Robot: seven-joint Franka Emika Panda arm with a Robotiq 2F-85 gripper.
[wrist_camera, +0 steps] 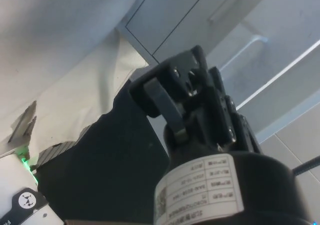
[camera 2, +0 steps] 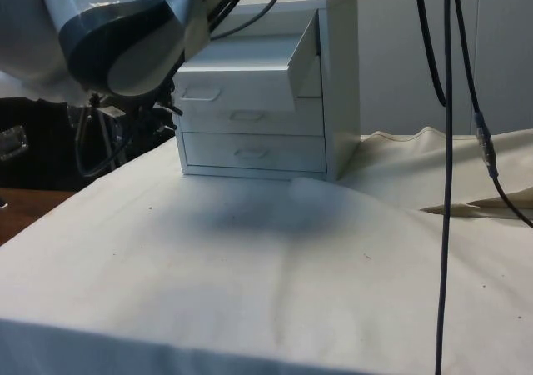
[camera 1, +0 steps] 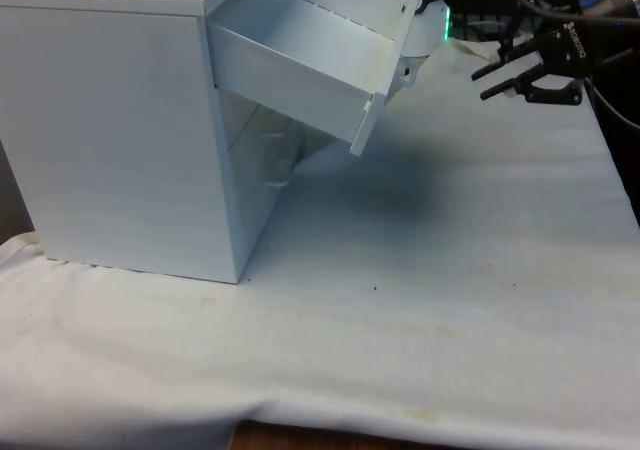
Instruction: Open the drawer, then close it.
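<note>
Drawers are stacked three high in a white chest [camera 1: 120, 130] that is seen at the left of the front view and at the upper middle of the side view [camera 2: 333, 83], standing on the white cloth [camera 1: 430, 300]. The top drawer [camera 1: 310, 55] is pulled well out and sags downward at its front panel [camera 2: 237, 87]; its inside is seen bare in the front view. The middle drawer [camera 2: 250, 117] and the bottom drawer [camera 2: 254, 152] are shut, each with a raised handle on its face.

The gripper [camera 1: 510, 75] is seen at the upper right of the front view, clear of the chest and apart from the open drawer's front, raised above the cloth. Its fingers [camera 1: 495, 70] are held narrow, close together, with nothing between them. In the wrist view the fingers [wrist_camera: 165, 105] are seen before the drawer faces [wrist_camera: 200, 15]. Black cables [camera 2: 445, 142] hang down the right of the side view.
</note>
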